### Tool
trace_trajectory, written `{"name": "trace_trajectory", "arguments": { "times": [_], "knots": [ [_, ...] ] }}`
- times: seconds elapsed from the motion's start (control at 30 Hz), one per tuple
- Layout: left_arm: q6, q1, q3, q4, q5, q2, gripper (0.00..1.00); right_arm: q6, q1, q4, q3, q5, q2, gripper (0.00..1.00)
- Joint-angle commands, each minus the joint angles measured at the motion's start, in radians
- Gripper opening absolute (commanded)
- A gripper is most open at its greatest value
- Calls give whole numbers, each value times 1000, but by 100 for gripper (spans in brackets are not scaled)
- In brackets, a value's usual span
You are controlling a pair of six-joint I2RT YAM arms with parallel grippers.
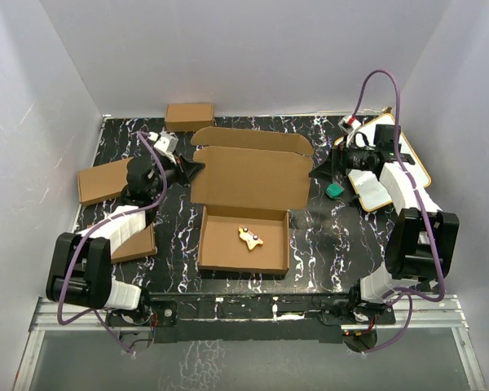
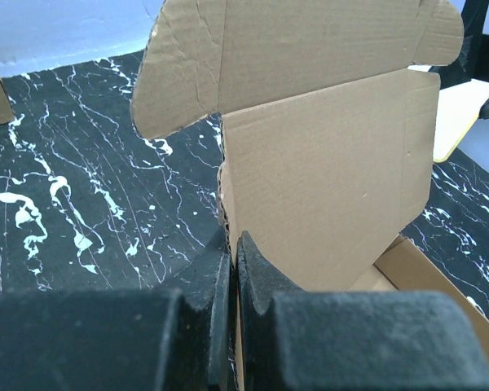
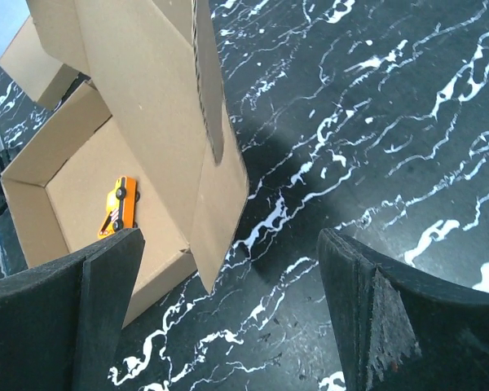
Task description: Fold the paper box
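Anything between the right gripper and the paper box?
No. The right wrist view shows only bare black marbled table between the open right gripper and the raised lid of the paper box.

Paper box (image 2: 326, 179) — top beyond frame edge

text: none legible | labels: none (paper box (image 1: 248, 175) plain brown)

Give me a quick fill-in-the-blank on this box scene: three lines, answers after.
1. The left gripper is ___ on the lid edge of the paper box.
2. The right gripper has its jaws ___ and holds nothing.
3. In the box's tray lies a small ___ toy car.
Missing words: shut; open; orange.
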Motion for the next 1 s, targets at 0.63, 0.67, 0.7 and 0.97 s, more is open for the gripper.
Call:
{"name": "trace_trajectory", "arguments": {
  "times": [0.63, 0.67, 0.7, 0.97],
  "knots": [
    [35, 3, -40, 116, 36, -93, 0, -45, 105, 4, 103, -14, 33, 54],
    [34, 3, -39, 116, 36, -91, 0, -47, 106, 6, 103, -15, 33, 51],
    [33, 3, -38, 114, 36, -89, 0, -50, 106, 7, 103, -15, 31, 48],
    [24, 3, -30, 86, 36, -89, 0, -75, 105, 16, 106, -12, 20, 12]
  ]
}}
